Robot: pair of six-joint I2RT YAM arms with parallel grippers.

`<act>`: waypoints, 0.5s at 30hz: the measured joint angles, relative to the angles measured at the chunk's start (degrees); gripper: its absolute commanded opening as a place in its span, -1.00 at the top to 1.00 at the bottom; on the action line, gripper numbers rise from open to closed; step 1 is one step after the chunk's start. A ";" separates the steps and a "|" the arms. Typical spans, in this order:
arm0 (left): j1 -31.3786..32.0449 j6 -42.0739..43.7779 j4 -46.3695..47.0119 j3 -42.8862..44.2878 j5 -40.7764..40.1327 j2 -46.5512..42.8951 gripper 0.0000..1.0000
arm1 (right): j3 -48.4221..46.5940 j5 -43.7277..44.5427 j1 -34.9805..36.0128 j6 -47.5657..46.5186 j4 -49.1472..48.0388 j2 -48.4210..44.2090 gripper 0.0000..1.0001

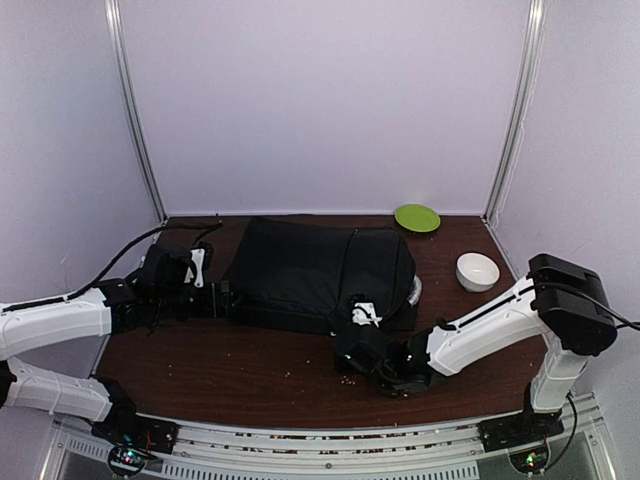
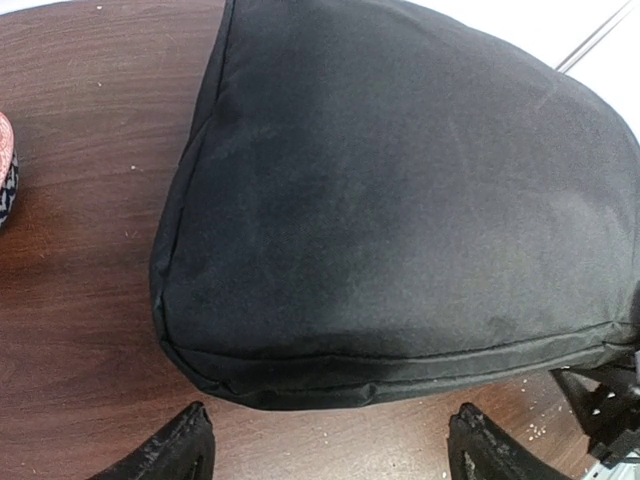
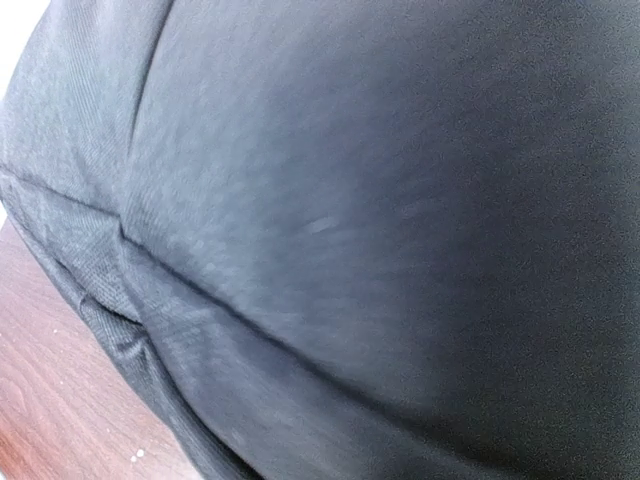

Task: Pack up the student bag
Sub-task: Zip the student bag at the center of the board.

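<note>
- Student bag (image 1: 320,275): black, soft and plump, with a stitched seam along its edge, lying flat on the brown table (image 1: 240,370).
- Left gripper (image 2: 330,440): jaws spread wide, with the bag's rounded end just ahead of the fingertips and not between them.
- Right gripper (image 1: 358,325): jaws closed at the bag's near edge. Black fabric fills its camera, and I cannot tell whether any cloth is pinched.

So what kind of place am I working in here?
Probably a lab test booth: plain pale walls on metal posts close in a wooden table, and a metal rail runs along its near edge.
</note>
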State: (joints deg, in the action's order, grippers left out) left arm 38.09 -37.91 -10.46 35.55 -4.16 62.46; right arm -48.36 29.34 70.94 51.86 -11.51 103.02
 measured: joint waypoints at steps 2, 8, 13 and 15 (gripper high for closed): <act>0.00 0.07 0.13 0.00 -0.13 0.63 -0.65 | 1.03 0.50 -0.07 -0.52 0.07 -1.22 1.00; 0.00 0.09 0.17 0.00 -0.13 2.86 -0.65 | 3.43 0.55 -0.31 -3.23 -1.38 -3.28 1.00; 0.00 0.09 0.28 0.00 -0.13 3.10 -0.65 | 5.42 -2.93 -0.09 -8.57 -7.08 -3.32 0.39; 0.00 0.09 0.37 0.00 -0.13 3.10 -0.65 | 5.64 -4.28 0.28 -11.45 -9.53 -3.32 0.24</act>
State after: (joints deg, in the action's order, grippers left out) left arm 38.09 -37.82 -10.09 35.55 -4.29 65.56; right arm -42.72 25.06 71.22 40.40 -21.04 99.70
